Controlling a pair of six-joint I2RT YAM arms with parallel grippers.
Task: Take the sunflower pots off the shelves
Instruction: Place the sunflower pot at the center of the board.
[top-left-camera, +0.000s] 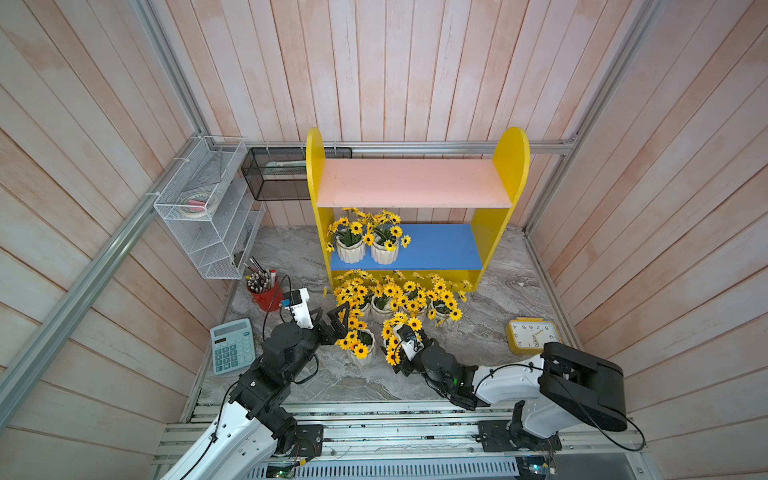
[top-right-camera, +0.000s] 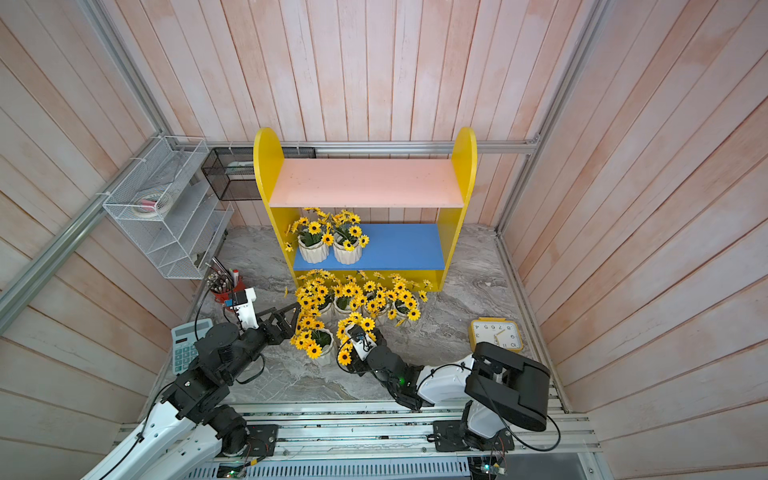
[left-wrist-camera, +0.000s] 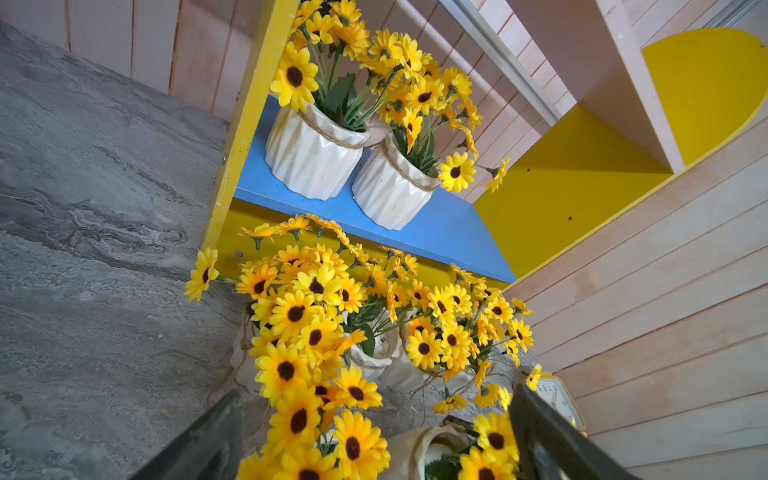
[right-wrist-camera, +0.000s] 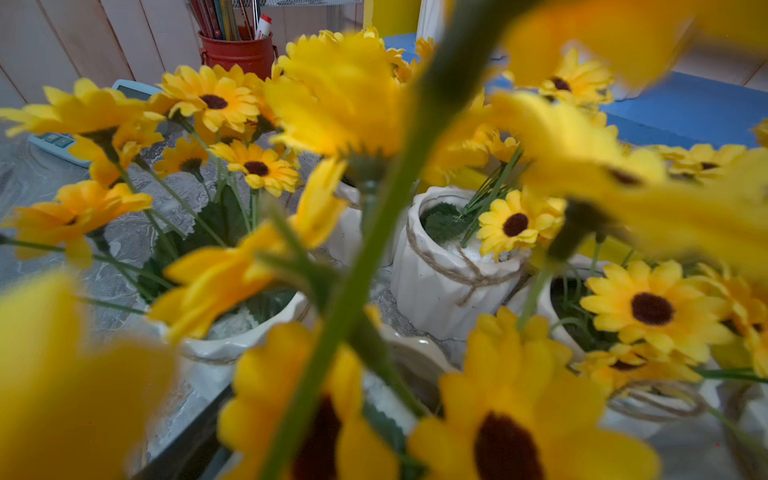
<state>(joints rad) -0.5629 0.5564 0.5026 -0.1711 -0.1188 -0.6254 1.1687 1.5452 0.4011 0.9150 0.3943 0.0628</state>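
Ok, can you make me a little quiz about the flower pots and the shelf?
1. How many sunflower pots stand on the blue board?
2. True or false: a pot stands on the pink board.
3. Pick one: the left claw is A) open, B) shut on a pencil.

Key: 1) two. 2) false. 3) A.

red pen cup (top-left-camera: 264, 296) | calculator (top-left-camera: 232, 346) | yellow clock (top-left-camera: 533, 336) | wire rack (top-left-camera: 208, 208) | mesh basket (top-left-camera: 274, 176)
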